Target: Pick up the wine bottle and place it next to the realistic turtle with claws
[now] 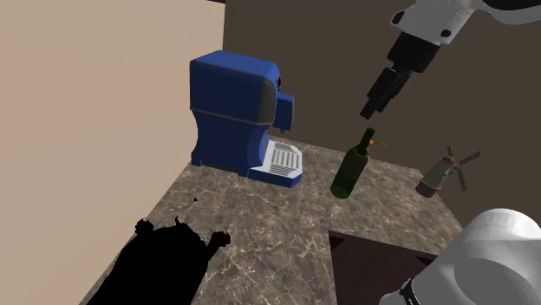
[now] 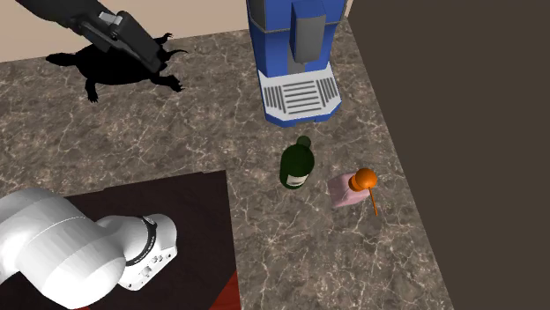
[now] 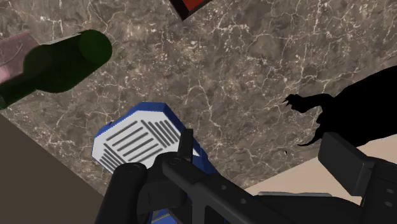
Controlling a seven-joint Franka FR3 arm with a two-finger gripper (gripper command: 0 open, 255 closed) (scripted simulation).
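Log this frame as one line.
phase: pre-grasp | gripper: open, empty, raised | wine bottle: on counter, untouched | turtle: black, apart from bottle

Showing fat, rounded white arm links [image 2: 53, 251], smooth, with small markings near a joint; wearing a thin dark ring [image 2: 143, 249] where two links are meeting; narrowing through a dark grey wrist [image 1: 416, 52] into a boxy, matte, all-black gripper [image 1: 370, 109].

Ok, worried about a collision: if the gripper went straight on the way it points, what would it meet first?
Probably bare marble countertop, just beside the blue coffee machine's drip tray; the wine bottle is off to the side.
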